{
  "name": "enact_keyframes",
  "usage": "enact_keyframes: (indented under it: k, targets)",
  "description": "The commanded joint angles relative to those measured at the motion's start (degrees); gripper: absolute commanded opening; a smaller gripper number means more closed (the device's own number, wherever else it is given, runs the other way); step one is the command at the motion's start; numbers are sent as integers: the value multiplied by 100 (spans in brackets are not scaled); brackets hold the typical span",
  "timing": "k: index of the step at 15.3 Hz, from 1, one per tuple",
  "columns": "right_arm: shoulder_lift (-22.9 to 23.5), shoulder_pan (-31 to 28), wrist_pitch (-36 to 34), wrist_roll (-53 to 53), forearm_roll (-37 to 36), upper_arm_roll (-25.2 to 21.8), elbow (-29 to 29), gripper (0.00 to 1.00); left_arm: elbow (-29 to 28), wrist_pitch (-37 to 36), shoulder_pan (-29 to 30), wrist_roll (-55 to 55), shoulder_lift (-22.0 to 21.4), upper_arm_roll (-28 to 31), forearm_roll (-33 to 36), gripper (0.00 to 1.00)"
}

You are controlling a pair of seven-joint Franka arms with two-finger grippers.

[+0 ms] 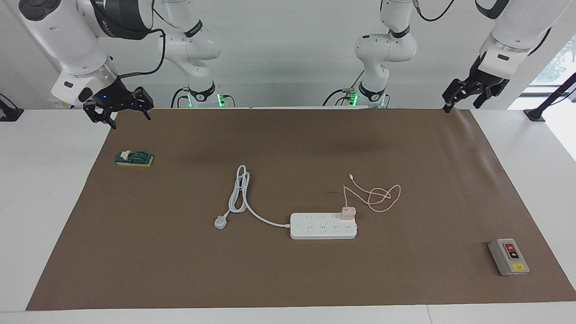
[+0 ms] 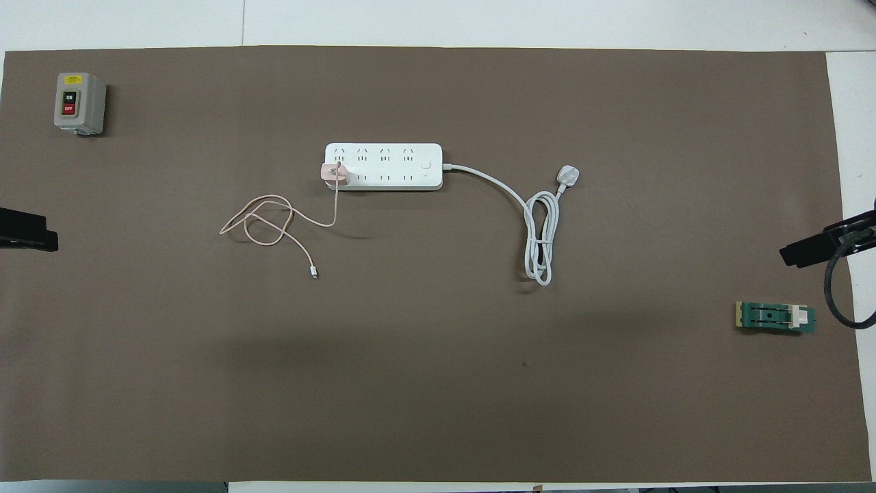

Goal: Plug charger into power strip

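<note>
One charger [image 1: 348,212] sits plugged in one strip [image 1: 323,226] — two pincers, left [image 1: 465,96] and right [image 1: 118,110], hang apart, empty.

Around the power strip [image 1: 323,226] the brown mat [image 1: 288,279] lies bare on the side farther from the robots, while the charger [image 1: 348,213] sits on its end toward the left arm and the pink cable [image 1: 373,194] loops nearer the robots. Its white cord [image 1: 240,191] and plug [image 1: 220,222] trail toward the right arm's end. The grey switch box [image 1: 508,256] and green block [image 1: 134,158] sit well apart, near the mat's edges, and both pincers, left [image 1: 463,95] and right [image 1: 118,108], hang by the middle of its left and right edges.
</note>
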Motion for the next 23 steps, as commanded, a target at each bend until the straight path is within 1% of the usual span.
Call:
enact_keyframes:
  k: [1, 4, 6, 7, 10, 15, 16, 17, 19, 23]
  targets:
    - [-57, -6, -61, -50, -81, 23, -40, 100, 208, -35, -55, 93, 238, 36, -53, 100]
    - [-57, -6, -61, -50, -90, 23, -40, 100, -36, 62, -90, 67, 160, 27, -53, 100]
    - [-57, -6, -61, -50, -90, 23, -40, 100, -265, 341, -178, -12, 55, 27, -62, 100]
    - [-57, 3, -61, -50, -90, 23, -40, 100, -301, 360, -178, -48, 37, 27, -62, 100]
    - [-57, 3, -61, -50, -90, 23, -40, 100, -266, 27, -178, -30, 20, 18, -71, 100]
    - [-57, 3, -61, -50, -81, 23, -40, 100, -240, -87, -161, -48, 28, -8, -185, 100]
    - [-57, 3, -61, -50, -90, 23, -40, 100, -240, -96, -91, -48, 20, -104, -185, 100]
    - [-57, 3, -61, -50, -90, 23, -40, 100, -257, -96, 119, -48, 19, -296, -185, 100]
    - [-57, 3, -61, -50, -90, 23, -40, 100, -266, -79, 515, -48, 19, -780, -185, 100]
    - [-57, 3, -61, -50, -90, 23, -40, 100, -275, -79, 525, -30, 19, -790, -185, 100]
